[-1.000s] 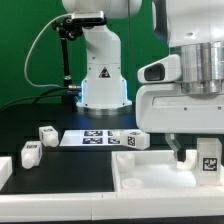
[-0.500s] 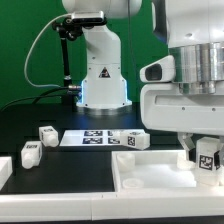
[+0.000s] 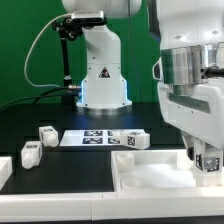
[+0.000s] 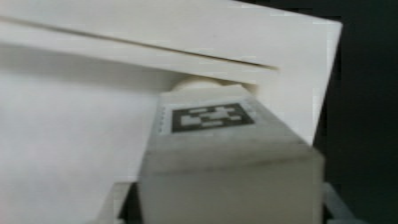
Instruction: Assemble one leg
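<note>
My gripper (image 3: 207, 158) is shut on a leg (image 3: 210, 163), a stubby white block with a square tag. It holds the leg at the exterior view's right, low over the near right corner of the big white tray-like part (image 3: 150, 176). In the wrist view the leg (image 4: 215, 125) reaches out from the gripper (image 4: 222, 205) with its tag facing the camera. Its far end is at the tray's corner (image 4: 214, 55). Dark fingers (image 4: 125, 203) flank the leg. I cannot tell whether the leg touches the tray.
Three loose legs lie on the black table: one (image 3: 46, 133) and another (image 3: 29, 153) at the left, a third (image 3: 131, 141) by the marker board (image 3: 93, 138). The robot base (image 3: 103, 85) stands behind. A white piece (image 3: 3, 172) shows at the left edge.
The gripper has hardly moved from the tray's right corner, and the wrist has turned. The loose legs have not moved.
</note>
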`<state>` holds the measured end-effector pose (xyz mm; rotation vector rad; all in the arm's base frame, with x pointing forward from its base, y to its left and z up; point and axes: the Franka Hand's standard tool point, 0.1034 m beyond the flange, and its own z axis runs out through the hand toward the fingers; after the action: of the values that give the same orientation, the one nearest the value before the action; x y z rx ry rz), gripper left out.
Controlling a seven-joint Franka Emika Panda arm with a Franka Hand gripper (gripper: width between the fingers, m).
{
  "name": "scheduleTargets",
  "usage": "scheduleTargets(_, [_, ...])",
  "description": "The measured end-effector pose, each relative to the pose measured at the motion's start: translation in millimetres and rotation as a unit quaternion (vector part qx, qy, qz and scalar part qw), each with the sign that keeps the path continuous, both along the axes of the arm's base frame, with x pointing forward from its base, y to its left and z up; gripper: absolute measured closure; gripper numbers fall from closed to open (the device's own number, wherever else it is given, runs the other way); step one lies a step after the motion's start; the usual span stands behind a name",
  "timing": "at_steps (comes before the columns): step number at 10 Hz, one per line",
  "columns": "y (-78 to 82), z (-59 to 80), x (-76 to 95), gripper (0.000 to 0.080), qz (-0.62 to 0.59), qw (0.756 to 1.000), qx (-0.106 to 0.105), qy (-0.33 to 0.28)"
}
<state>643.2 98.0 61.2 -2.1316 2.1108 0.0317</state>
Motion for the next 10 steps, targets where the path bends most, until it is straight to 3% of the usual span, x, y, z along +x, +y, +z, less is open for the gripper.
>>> scheduleTargets(2, [2.3,-0.3,-2.4,0.0512,-0.144,0.989,0.024,0.016])
scheduleTargets(5, [3.8,0.3,-3.8,0.0511,-0.236,0.971,0.026,0.022])
scheduleTargets(7, [3.5,0.4,-4.0,0.0508,-0.232,0.972,0.021,0.02])
scheduleTargets(8, [3.6,-0.6,-4.4,0.0412,-0.231,0.973,0.021,0.021])
scheduleTargets(9, [4.4,1.0,-3.5,0.0412,-0.225,0.974,0.021,0.019])
scheduleTargets(10, [7.5,13.8,0.2,0.0275,-0.211,0.977,0.026,0.011])
